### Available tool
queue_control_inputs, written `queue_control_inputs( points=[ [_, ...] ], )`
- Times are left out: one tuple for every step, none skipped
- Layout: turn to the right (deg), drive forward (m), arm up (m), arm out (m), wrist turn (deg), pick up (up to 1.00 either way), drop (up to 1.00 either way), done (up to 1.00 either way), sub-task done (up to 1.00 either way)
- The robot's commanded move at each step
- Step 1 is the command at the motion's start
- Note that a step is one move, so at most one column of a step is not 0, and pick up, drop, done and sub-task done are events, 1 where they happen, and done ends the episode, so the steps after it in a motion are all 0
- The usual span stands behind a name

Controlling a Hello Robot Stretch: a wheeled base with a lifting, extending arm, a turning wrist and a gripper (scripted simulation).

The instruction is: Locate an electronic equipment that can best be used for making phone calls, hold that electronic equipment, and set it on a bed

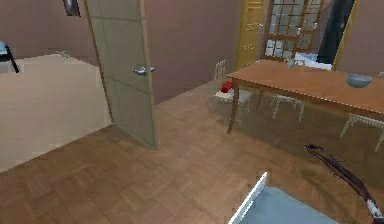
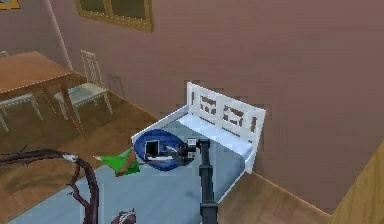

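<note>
In the arm side view my arm's dark bar point(image 2: 207, 190) rises from the bottom edge, and the gripper point(image 2: 170, 152) stands at its far end. A rounded blue thing point(image 2: 160, 135) lies at or behind the gripper, so I cannot tell whether it holds anything. No phone shape can be made out there. Just beyond is a small white-framed bed or bench point(image 2: 228, 112) with a pale blue top point(image 2: 225, 150). A pale blue surface point(image 2: 45, 205) spreads across the bottom left, and a corner of it point(image 1: 285, 208) shows low in the forward view.
A green thing point(image 2: 120, 164) lies left of the gripper, and dark curved stems point(image 2: 85, 185) cross the pale blue surface. A wooden table point(image 1: 310, 85) with a bowl point(image 1: 360, 80) and white chairs point(image 1: 285, 100) stands ahead on the right. An open door point(image 1: 125, 70) is ahead on the left.
</note>
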Motion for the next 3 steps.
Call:
queue_control_inputs(
  points=[
    [0.0,0.00,0.00,0.00,0.0,0.00,1.00,0.00,0.00],
    [0.0,0.00,0.10,0.00,0.0,0.00,0.00,0.00,0.00],
    [0.0,0.00,0.00,-0.08,0.0,0.00,0.00,0.00,0.00]
  ],
)
